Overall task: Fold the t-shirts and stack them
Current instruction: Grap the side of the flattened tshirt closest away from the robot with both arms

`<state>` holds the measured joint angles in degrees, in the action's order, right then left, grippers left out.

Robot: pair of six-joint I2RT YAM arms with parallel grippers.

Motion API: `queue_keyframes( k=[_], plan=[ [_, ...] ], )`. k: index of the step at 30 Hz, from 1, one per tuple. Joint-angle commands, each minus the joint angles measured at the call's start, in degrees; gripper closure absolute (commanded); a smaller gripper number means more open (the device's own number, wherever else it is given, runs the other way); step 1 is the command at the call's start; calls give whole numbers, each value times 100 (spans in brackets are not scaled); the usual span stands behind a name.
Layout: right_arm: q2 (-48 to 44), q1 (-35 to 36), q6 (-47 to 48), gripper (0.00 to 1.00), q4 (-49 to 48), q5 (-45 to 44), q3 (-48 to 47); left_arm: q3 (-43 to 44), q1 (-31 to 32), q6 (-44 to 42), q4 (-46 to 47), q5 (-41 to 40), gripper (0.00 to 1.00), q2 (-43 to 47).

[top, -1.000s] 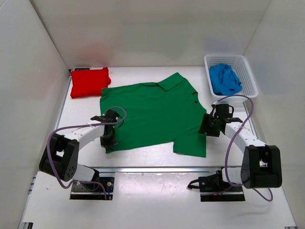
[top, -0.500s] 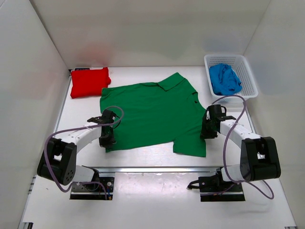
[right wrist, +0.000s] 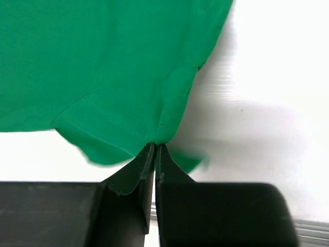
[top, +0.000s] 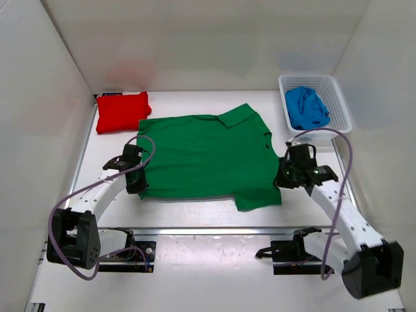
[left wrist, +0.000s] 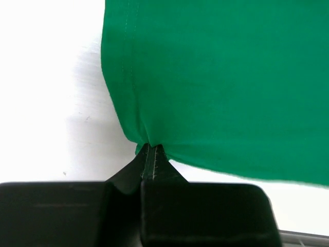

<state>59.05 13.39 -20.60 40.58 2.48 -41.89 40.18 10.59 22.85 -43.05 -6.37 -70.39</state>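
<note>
The green collared t-shirt (top: 208, 156) lies spread flat mid-table (top: 104, 153), its long axis running left to right between the two arms and its collar toward the far right. The left gripper (left wrist: 149, 153) is pinched closed on the near-left corner of the cloth, and the right gripper (right wrist: 155, 148) is pinched closed on the near-right edge by the sleeve. Each arm therefore holds the side nearest to it. The fold likely carries both pinched points away from the bases, toward the far edge where the folded red t-shirt (top: 122, 112) rests.
</note>
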Motion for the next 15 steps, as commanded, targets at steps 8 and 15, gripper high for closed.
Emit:
queue_keyframes(
  k=[8,15],
  plan=[
    [-1870,-194,11,100,1049,743,-302,192,-83,-202,-64,154,100,420],
    [-1519,-821,225,100,304,1976,84,411,-197,-290,-2,163,100,360]
  ],
)
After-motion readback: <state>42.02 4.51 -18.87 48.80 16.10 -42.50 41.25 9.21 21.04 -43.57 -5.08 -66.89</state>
